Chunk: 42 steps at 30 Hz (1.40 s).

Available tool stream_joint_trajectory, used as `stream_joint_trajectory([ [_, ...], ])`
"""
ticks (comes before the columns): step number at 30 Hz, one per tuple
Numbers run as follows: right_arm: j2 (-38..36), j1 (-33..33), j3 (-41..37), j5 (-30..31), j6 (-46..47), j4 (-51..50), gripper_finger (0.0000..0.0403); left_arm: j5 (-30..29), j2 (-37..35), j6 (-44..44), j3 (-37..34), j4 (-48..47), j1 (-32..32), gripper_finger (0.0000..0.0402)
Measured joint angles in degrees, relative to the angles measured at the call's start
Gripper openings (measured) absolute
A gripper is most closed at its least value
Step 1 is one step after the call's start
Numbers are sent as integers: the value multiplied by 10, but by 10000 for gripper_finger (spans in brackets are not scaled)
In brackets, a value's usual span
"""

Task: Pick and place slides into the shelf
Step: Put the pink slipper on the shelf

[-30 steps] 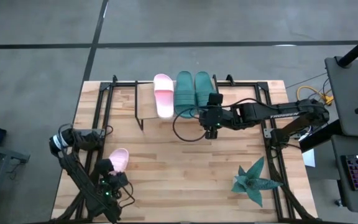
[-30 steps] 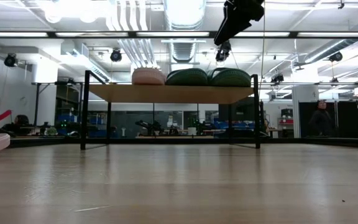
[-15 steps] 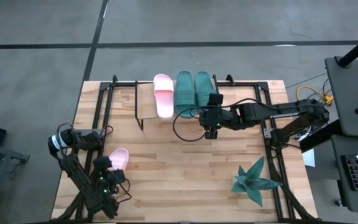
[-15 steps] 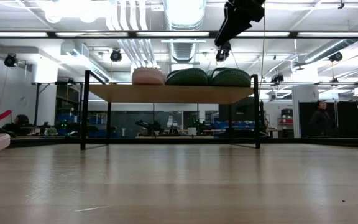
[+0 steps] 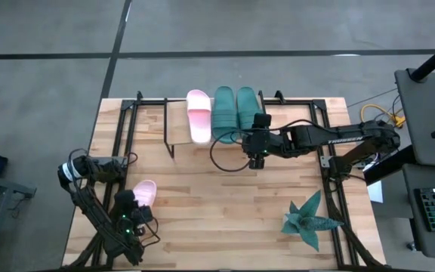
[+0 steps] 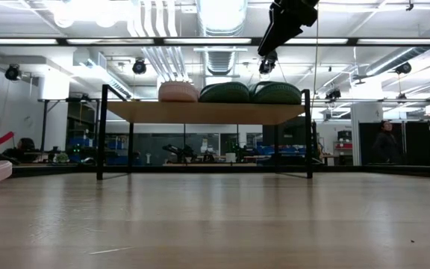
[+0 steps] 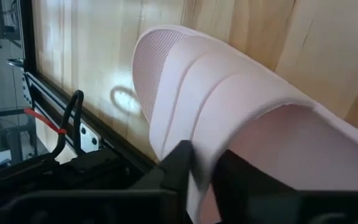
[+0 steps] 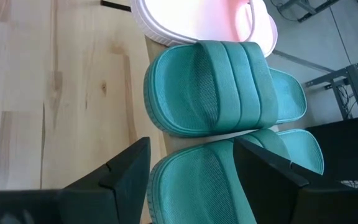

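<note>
Wooden table point(image 5: 225, 204), left fingers point(image 7: 182, 165) clamped on pink slide point(image 7: 241, 118), right fingers point(image 8: 126, 168) apart above teal slides point(image 8: 219, 93).

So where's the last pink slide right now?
High view: the pink slide lies on the table's near-left part, with the left gripper at its strap.

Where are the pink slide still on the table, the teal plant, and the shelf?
pink slide on the table point(image 5: 145, 192), high view, on its strap
teal star-shaped plant point(image 5: 306, 220), high view, at its centre
shelf point(image 6: 200, 112), low view, on the board's front edge
</note>
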Motion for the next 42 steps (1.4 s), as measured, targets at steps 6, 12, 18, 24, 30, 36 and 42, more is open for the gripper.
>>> stream_joint_trajectory([
  [6, 0, 0, 0, 0, 0, 0, 219, 1, -7, -1, 3, -6, 6, 8],
  [12, -2, 0, 0, 0, -2, 0, 219, -14, -38, -4, 31, -15, 29, 3],
  [18, -6, 0, 0, 0, -2, 0, 219, -122, -81, -3, 75, -18, 50, 1],
  [24, -6, 0, 0, 0, -2, -1, 219, -239, -101, 27, 146, -17, 62, 1],
  [30, -6, 0, 0, 0, -6, -1, 219, -359, -98, 106, 210, -21, 82, 0],
  [36, -6, 0, 0, 0, -7, 0, 219, -472, -99, 177, 232, -21, 138, 0],
  [42, -6, 0, 0, 0, -11, 0, 219, -523, -100, 224, 246, -21, 224, 0],
])
